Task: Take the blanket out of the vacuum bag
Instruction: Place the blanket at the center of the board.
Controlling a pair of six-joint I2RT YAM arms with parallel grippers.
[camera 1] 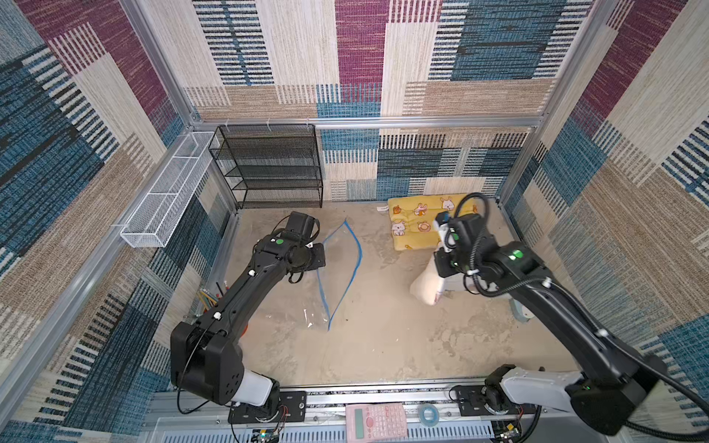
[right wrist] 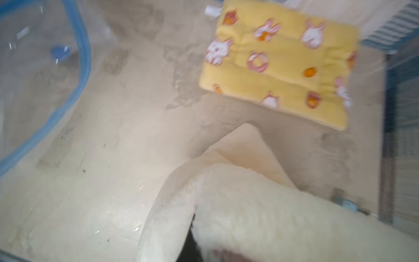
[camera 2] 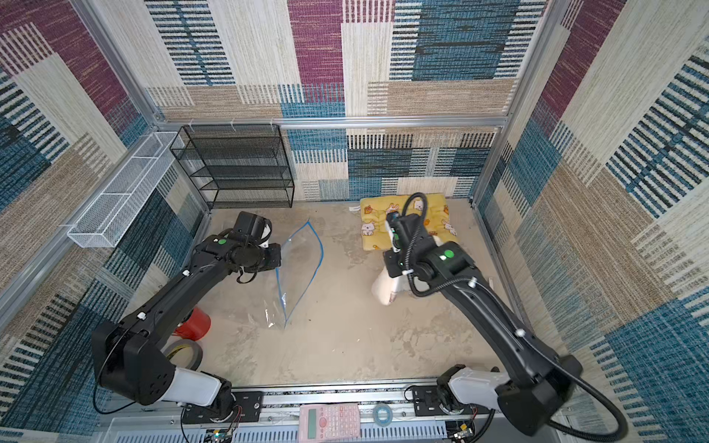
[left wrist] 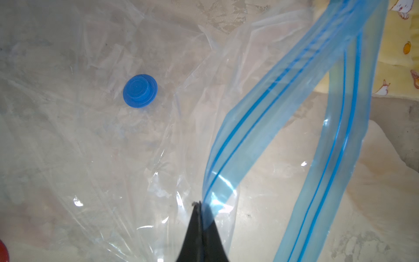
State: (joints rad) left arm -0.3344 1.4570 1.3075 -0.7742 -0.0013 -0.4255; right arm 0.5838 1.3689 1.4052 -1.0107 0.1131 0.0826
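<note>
Blanket, cream fleece (camera 1: 426, 285), hung pinched beneath closed right gripper (right wrist: 193, 219) | clear crinkly blue-zipped plastic vacuum bag (left wrist: 113, 147) looked empty, edge clamped in closed left gripper (left wrist: 199, 204) | pull-out seemingly done; next: lower, release.

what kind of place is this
Probably a robot data-collection booth, not a home: an aluminium frame hung with patterned carpet panels, and two robot arms bolted to a front rail.
</note>
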